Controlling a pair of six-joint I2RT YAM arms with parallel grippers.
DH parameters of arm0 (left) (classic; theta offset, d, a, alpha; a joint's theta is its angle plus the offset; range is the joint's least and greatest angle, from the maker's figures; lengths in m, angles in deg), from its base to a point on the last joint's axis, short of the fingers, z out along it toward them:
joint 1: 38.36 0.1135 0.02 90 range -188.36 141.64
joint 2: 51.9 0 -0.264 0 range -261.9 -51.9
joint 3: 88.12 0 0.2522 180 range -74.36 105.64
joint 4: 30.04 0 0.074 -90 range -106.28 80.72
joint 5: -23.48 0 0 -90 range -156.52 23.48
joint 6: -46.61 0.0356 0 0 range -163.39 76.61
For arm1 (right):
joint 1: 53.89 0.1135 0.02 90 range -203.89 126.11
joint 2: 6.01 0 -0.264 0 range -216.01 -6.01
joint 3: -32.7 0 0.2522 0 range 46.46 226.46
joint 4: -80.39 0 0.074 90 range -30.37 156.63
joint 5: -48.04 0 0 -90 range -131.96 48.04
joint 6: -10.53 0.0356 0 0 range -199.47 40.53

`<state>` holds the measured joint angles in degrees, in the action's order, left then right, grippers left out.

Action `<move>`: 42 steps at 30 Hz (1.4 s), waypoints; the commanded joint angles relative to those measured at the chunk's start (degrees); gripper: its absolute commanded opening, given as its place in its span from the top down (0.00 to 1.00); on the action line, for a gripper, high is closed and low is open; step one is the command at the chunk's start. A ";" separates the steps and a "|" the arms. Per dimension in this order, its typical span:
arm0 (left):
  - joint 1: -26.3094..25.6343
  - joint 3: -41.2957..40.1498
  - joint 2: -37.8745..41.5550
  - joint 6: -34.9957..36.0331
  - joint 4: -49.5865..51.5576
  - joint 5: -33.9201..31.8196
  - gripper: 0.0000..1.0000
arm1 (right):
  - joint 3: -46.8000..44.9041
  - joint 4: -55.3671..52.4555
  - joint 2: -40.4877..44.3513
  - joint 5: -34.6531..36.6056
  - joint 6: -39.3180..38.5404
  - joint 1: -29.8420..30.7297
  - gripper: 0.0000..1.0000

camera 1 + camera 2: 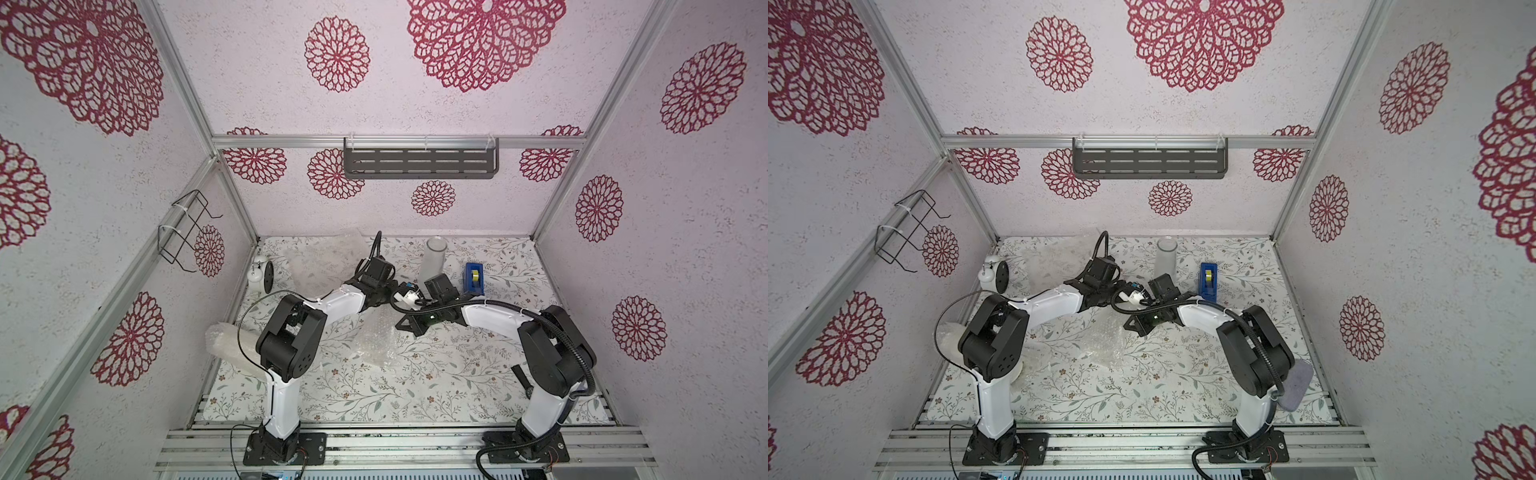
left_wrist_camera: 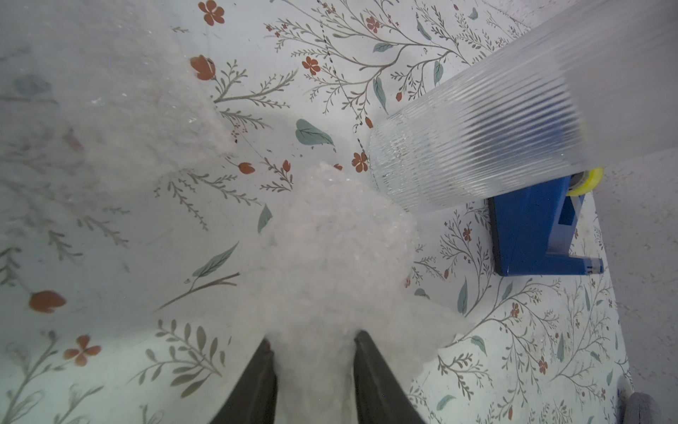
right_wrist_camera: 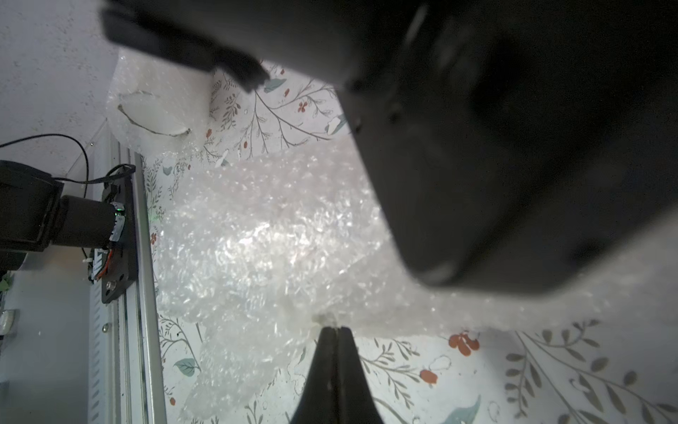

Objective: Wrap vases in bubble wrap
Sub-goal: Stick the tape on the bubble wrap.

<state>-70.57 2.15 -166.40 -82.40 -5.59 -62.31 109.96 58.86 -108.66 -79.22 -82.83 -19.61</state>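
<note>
A frosted glass vase (image 1: 434, 259) (image 2: 477, 136) stands upright at the back of the table. My left gripper (image 2: 312, 339) is shut on a bunched roll of bubble wrap (image 2: 330, 257), and what is inside the roll is hidden. My right gripper (image 3: 334, 328) is shut, pinching the edge of the same crinkly bubble wrap (image 3: 257, 238), which trails over the table's middle (image 1: 374, 340). Both wrists meet just in front of the frosted vase. A white vase (image 3: 157, 113) (image 1: 226, 345) wrapped in bubble wrap lies at the left edge. Another sheet (image 1: 328, 262) lies at the back left.
A blue tape dispenser (image 1: 473, 277) (image 2: 532, 227) stands right of the frosted vase. A white alarm clock (image 1: 262, 274) sits at the back left corner. The enclosure walls close in on three sides, with a dark shelf (image 1: 419, 162) on the back wall.
</note>
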 commanded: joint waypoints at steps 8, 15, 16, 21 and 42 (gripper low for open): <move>-2.25 -3.30 -3.82 0.13 9.26 3.53 0.65 | -0.61 5.89 -0.27 4.95 4.82 1.09 0.78; -2.25 -3.43 -3.63 0.16 9.41 3.27 0.65 | -1.97 6.36 1.30 8.95 5.45 1.66 0.52; -2.25 -3.49 -3.56 0.10 9.27 3.33 0.65 | -2.15 6.36 1.58 9.78 5.53 1.83 0.50; -2.25 -3.47 -3.61 0.07 9.14 3.31 0.65 | -2.99 6.50 2.84 16.28 6.19 3.10 0.43; -2.25 -3.04 -3.85 -0.06 9.39 3.36 0.65 | -9.54 19.03 7.89 26.74 22.05 6.26 0.25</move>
<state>-70.57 1.82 -166.38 -82.49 -6.15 -62.31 100.46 73.98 -103.27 -55.33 -65.17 -14.69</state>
